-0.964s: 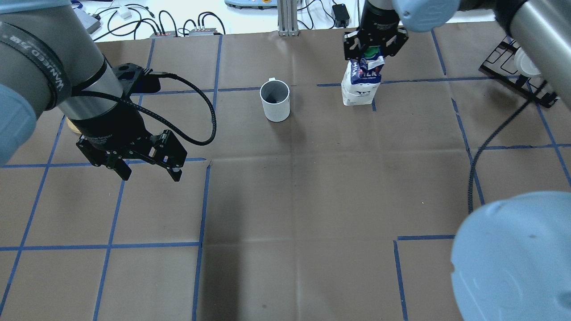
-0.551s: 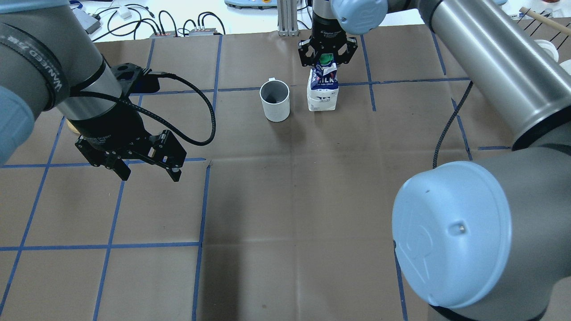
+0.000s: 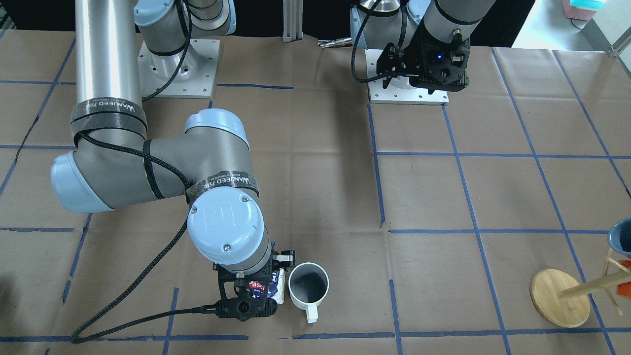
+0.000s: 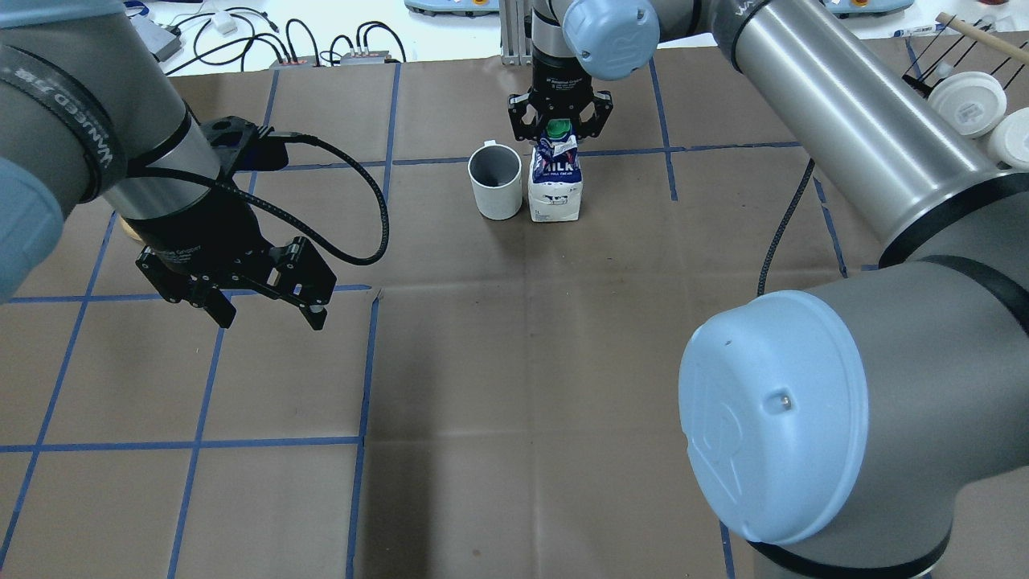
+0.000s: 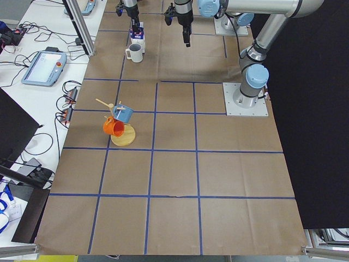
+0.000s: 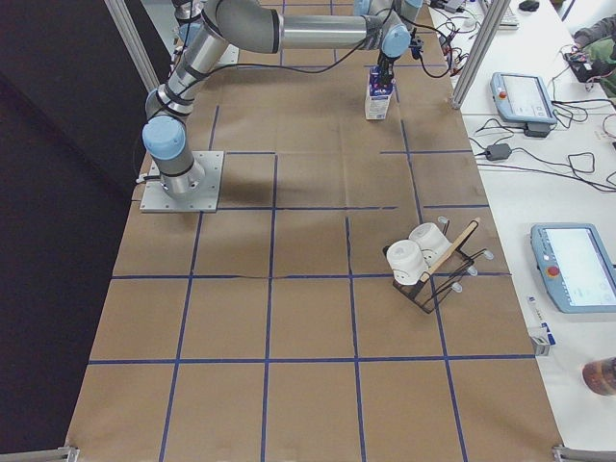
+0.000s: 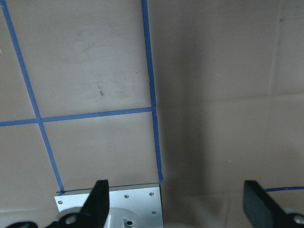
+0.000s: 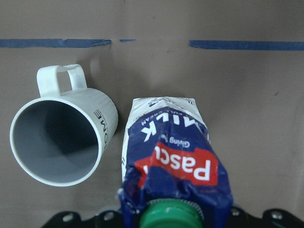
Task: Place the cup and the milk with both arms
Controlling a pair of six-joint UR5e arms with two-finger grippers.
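Observation:
The white cup (image 4: 495, 183) stands upright at the far middle of the table, with its handle toward the far edge. The milk (image 4: 556, 189) stands right beside it on its right, almost touching. My right gripper (image 4: 559, 129) is shut on the milk's blue top around the green cap. The right wrist view shows the milk (image 8: 175, 156) below and the cup (image 8: 61, 142) to its left. My left gripper (image 4: 269, 310) is open and empty, above bare table at the near left, far from both. Its fingers (image 7: 97, 204) frame only table and part of a base plate.
A wooden mug tree (image 3: 559, 298) with an orange and a blue mug stands at the table's left end. A black rack with white paper cups (image 4: 969, 100) stands at the far right. Cables (image 4: 321, 48) lie beyond the far edge. The left arm's base plate (image 7: 109, 209) shows below its wrist.
My right gripper has carried the milk leftward to right beside the cup. The left arm and the cup have not moved.

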